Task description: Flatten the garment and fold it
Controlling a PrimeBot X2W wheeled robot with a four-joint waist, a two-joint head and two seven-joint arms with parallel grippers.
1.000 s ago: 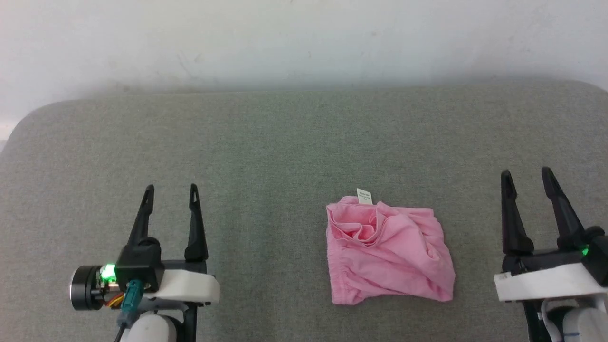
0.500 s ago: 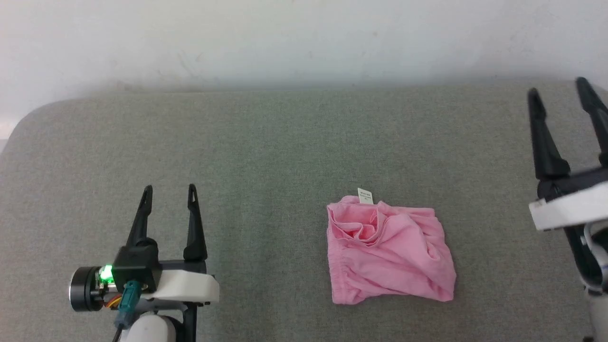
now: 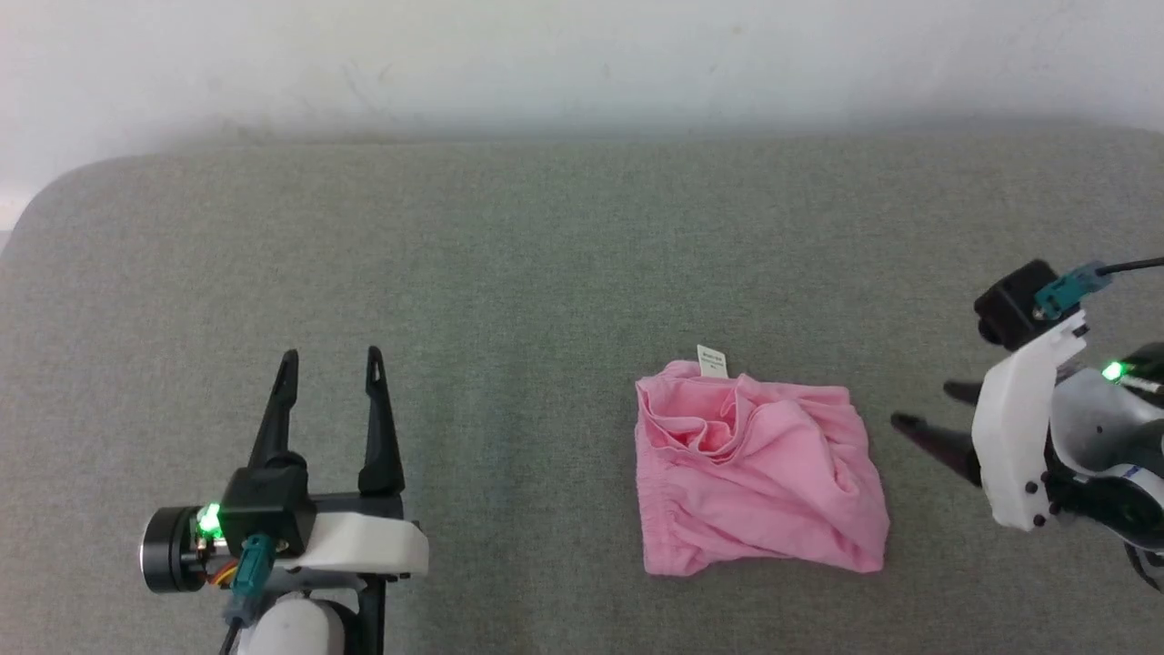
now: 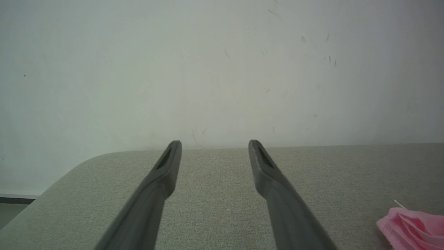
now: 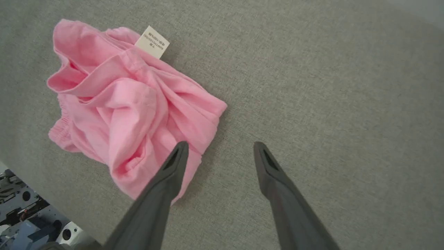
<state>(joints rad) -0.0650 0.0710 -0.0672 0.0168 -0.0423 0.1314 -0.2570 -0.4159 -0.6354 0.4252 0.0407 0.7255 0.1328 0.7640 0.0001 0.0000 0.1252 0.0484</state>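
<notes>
The garment, a crumpled pink pair of shorts with a white tag on its far edge, lies on the grey table, right of the middle. The right hand is the nearer one: it is just beside the garment's right edge, turned sideways so its fingers point toward the cloth, and they stand wide apart with nothing between them. In the right wrist view one finger is over the nearest corner. The left hand, also wide and empty, is well apart on the other side. The cloth is somewhat longer from left to right, so I think each hand takes its own side.
</notes>
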